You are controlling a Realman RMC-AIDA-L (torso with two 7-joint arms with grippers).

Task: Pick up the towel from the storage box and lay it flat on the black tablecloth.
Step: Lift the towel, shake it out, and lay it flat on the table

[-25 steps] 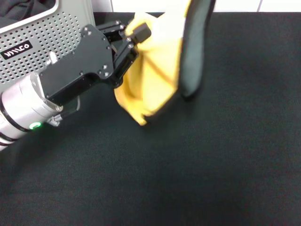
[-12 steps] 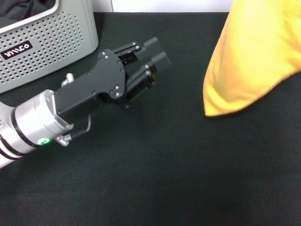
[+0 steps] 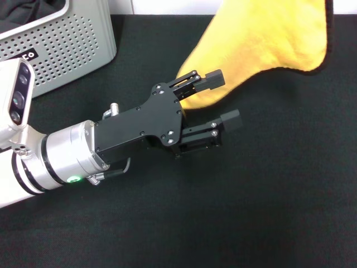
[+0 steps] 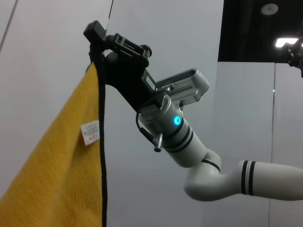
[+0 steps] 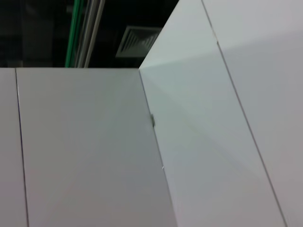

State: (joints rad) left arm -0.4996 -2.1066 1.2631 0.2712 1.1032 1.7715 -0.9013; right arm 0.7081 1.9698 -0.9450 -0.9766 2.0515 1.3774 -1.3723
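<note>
One towel (image 3: 262, 44), yellow face out, hangs above the black tablecloth (image 3: 268, 195); its top corner is pinched in the right gripper (image 4: 97, 45), white label (image 4: 90, 132) just below. Left gripper (image 3: 220, 103): fingers spread wide, the towel's lowest tip between them, contact unclear. Storage box (image 3: 67, 44) sits behind the left arm.

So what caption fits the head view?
Open left pincer reaching for the hanging yellow towel above the black tablecloth.
</note>
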